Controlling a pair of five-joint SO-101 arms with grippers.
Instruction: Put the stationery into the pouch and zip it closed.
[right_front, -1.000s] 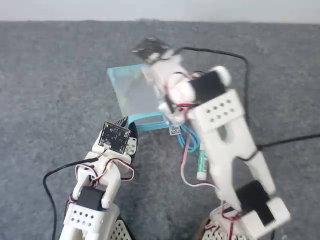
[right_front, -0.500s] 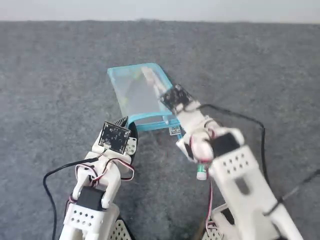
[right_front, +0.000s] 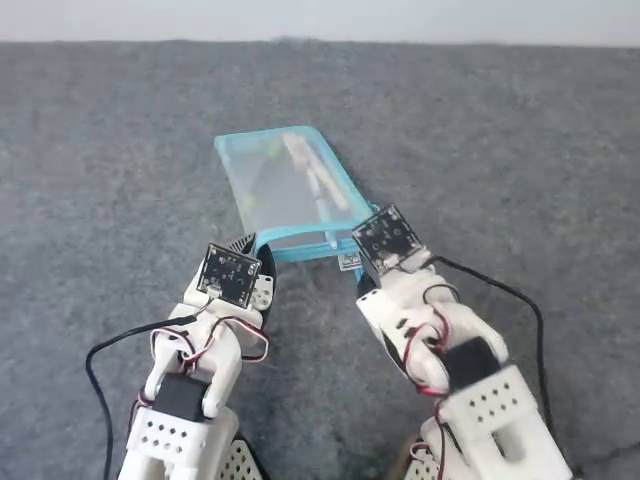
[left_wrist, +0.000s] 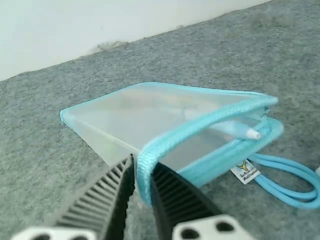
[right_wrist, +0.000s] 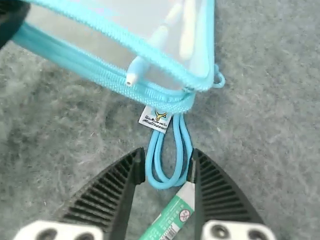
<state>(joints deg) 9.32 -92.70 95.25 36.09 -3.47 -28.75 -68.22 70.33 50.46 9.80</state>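
Pouch, turquoise and see-through, lies unzipped on grey carpet, the left gripper clamped on its zip edge. The right gripper, jaws apart and holding nothing, straddles the pouch's blue cord loop and a green-labelled tube, partly cut off. A pen tip pokes out; other contents blur.

White arms; black ribbed hands

- Pouch: translucent, turquoise trim, lying just 12 o'clock of centre, unzipped mouth facing 6 o'clock.
- White pen: inside, tip poking from the mouth.
- Green-and-white stick: outside, touching the strap loop at the pouch's 5 o'clock corner.
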